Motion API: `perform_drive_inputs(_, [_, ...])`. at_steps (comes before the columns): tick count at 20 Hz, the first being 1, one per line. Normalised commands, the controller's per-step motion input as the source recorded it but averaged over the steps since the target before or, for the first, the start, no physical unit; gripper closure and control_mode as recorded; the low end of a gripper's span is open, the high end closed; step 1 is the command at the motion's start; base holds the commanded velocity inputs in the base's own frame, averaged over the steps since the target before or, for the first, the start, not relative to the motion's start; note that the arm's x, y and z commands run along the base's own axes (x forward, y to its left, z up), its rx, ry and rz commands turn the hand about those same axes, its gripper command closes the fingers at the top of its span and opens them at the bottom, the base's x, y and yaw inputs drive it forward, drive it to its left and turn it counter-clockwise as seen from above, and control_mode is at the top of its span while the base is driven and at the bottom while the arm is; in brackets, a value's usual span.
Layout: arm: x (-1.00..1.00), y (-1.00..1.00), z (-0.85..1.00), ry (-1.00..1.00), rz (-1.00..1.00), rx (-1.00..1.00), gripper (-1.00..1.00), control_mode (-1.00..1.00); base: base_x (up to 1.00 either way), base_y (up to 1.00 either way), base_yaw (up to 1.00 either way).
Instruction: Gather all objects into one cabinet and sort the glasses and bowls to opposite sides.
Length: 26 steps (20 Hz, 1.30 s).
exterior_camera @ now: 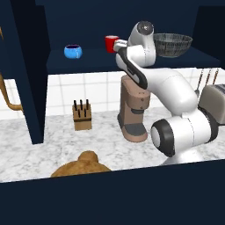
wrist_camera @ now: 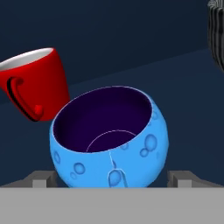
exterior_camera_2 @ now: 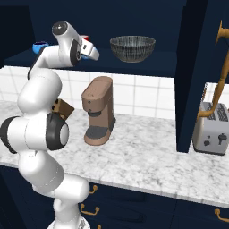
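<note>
1. In the hand view, a blue bowl (wrist_camera: 109,138) is seen closest to the camera, at the centre and lower middle of the frame, between the two finger tips at the bottom edge. The pincer (wrist_camera: 111,177) appears to be closed on its lower body, though the contact itself is hidden at the frame's bottom edge.
2. Just behind it, at the upper left of the hand view, the red cup (wrist_camera: 35,83) is shown tilted relative to the camera, close to the bowl's rim.
3. In the left base view, the marble table (exterior_camera: 39,145) is seen with a knife block (exterior_camera: 82,115) and a coffee machine (exterior_camera: 134,110); none of the task's things are seen on it.
4. Farther back, on the shelf of the open cabinet (exterior_camera: 88,61), a second blue bowl (exterior_camera: 73,51) stands toward the upper left, the cup at the upper middle, and the mesh bowl (exterior_camera: 172,44) toward the upper right.
5. Gathering is judged largely done; left to do are setting down the held bowl and separating the cup from the bowls, since it now stands between them.
</note>
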Motion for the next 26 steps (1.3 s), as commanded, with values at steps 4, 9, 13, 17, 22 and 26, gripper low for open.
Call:
perform_drive_inputs(4, [0.00, 0.00, 0.00, 0.00, 0.00, 0.00, -1.00, -1.00, 0.00, 0.00, 0.00])
perform_drive_inputs(9, [0.00, 0.00, -0.05, 0.00, 0.00, 0.00, -1.00, -1.00, 0.00, 0.00, 0.00])
perform_drive_inputs(13, [0.00, 0.00, -0.07, 0.00, 0.00, 0.00, -1.00, -1.00, 0.00, 0.00, 0.00])
perform_drive_inputs(17, [0.00, 0.00, -0.01, 0.00, 0.00, 0.00, -1.00, -1.00, 0.00, 0.00, 0.00])
perform_drive_inputs(22, [0.00, 0.00, 0.00, 0.00, 0.00, 0.00, 1.00, -1.00, 0.00, 0.00, 0.00])
perform_drive_inputs(26, [0.00, 0.00, -0.02, 0.00, 0.00, 0.00, 1.00, -1.00, 0.00, 0.00, 0.00])
